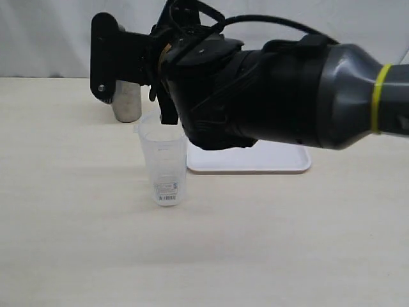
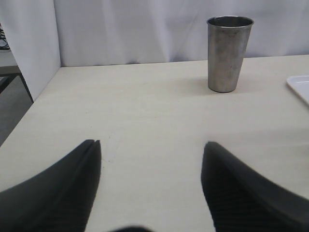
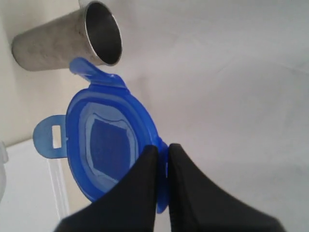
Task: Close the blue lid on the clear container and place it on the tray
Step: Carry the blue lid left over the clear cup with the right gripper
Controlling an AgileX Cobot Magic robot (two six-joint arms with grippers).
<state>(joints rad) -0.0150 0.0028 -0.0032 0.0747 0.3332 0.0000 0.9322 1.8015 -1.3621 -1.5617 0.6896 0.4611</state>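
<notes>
Right hand: pinching rim of round translucent blue plastic lid.
Tall clear plastic container: upright, directly below that hand.

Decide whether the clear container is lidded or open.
Open: the container stands uncovered while the right tool holds the blue lid by its edge.

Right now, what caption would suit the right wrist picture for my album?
Black claw pinching the edge of a round translucent blue plastic lid, grey metal tumbler in the background.
</notes>
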